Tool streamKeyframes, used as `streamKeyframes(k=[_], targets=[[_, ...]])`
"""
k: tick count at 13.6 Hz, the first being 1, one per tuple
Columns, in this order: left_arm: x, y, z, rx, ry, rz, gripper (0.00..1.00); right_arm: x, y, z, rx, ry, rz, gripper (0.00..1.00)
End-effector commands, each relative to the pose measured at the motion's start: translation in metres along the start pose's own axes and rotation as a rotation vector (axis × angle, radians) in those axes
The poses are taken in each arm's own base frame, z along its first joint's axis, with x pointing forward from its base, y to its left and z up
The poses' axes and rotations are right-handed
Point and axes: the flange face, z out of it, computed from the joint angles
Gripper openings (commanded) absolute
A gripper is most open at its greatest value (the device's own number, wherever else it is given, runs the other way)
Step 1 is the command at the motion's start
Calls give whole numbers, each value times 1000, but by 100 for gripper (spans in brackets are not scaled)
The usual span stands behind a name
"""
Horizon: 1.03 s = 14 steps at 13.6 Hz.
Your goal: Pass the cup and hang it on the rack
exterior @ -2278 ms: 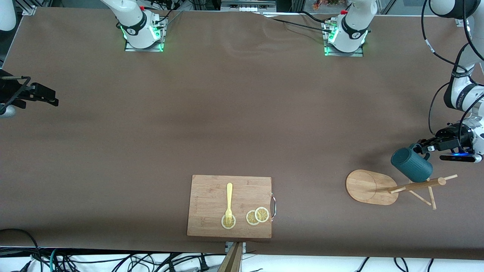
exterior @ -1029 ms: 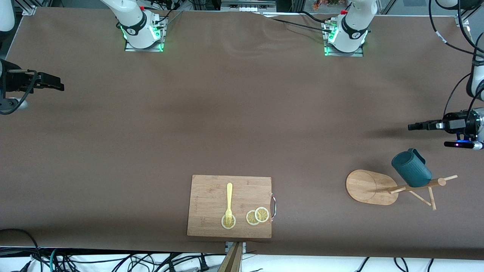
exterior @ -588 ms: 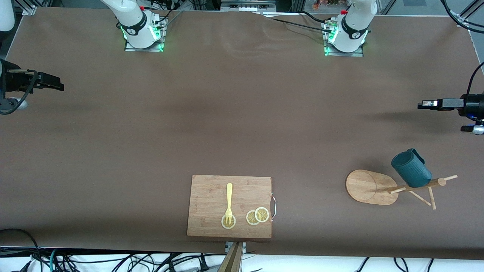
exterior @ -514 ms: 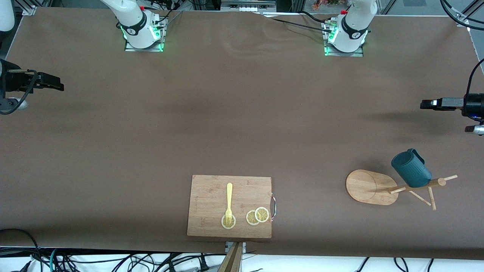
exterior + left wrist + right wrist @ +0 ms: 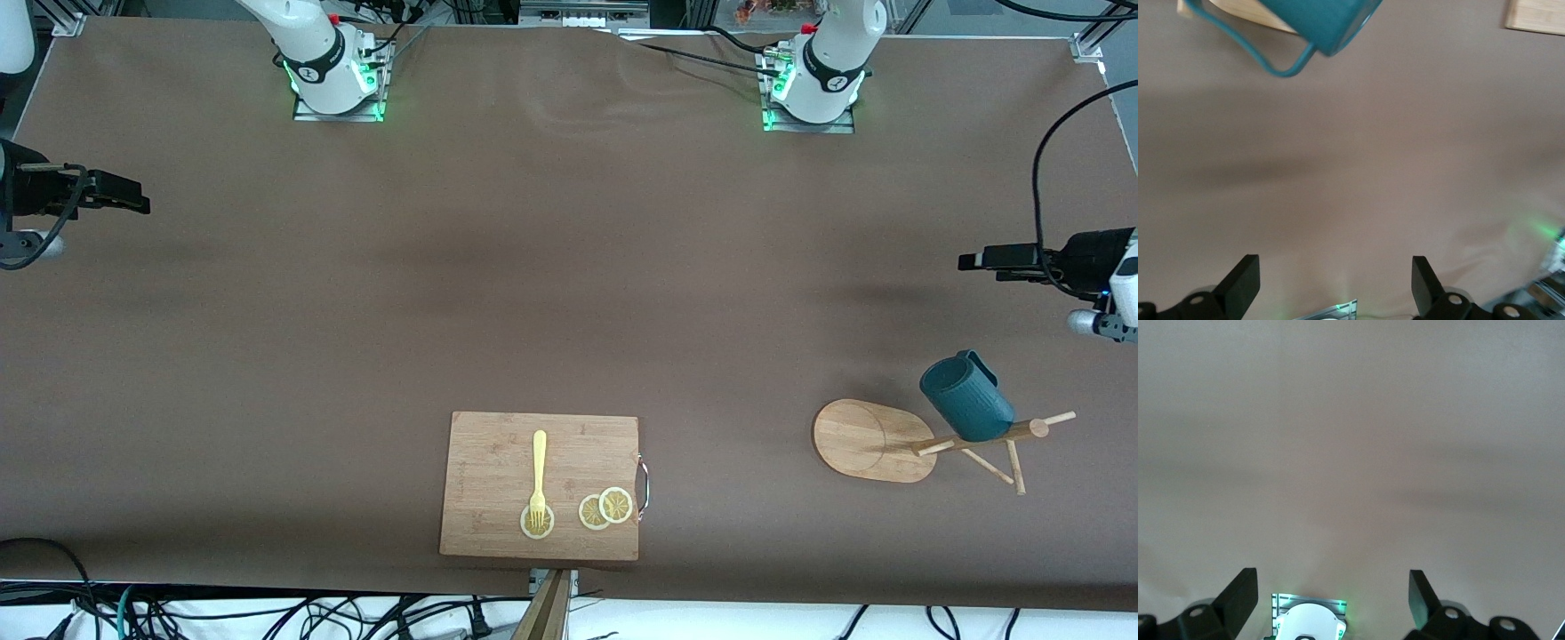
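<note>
Two grippers idling wide open and empty: right gripper point(image 5: 133, 203) waiting over the tabletop point(image 5: 551, 293) at its own end. Cup point(image 5: 967, 396) hanging on the rack point(image 5: 876, 440), left gripper point(image 5: 973, 261) hovering apart over bare tabletop.

My left gripper point(image 5: 973, 260) hangs pointing mostly down over the table's left-arm end, fingers spread wide and empty. My right gripper point(image 5: 133, 197) waits likewise, open.

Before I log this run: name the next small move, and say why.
Probably none but parking: the ribbed teal mug hangs on the bamboo mug tree, the open left claw is clear of it, and the open right claw waits at its table end.
</note>
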Motion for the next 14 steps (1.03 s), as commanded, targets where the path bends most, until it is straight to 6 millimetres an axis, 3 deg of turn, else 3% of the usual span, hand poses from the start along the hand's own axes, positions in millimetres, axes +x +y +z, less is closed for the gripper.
streamKeyframes(k=[1, 2, 5, 8, 10, 12, 14], targets=[[5, 47, -30, 175, 62, -48, 100, -2, 1, -6, -15, 0, -12, 100], [9, 64, -39, 248, 97, -16, 100, -2, 1, -6, -15, 0, -12, 100], [2, 85, -69, 325, 172, 17, 100, -2, 1, -6, -15, 0, -12, 100], [-31, 103, -106, 332, 250, 26, 100, -2, 1, -6, -15, -2, -12, 100], [-53, 123, -119, 349, 263, 46, 100, -2, 0, -6, -16, 0, -12, 100], [-64, 134, -114, 334, 230, -41, 100, -2, 1, -6, -15, -2, -8, 100], [-62, 142, -96, 325, 191, -74, 100, -3, 1, -4, -10, -18, -8, 100]])
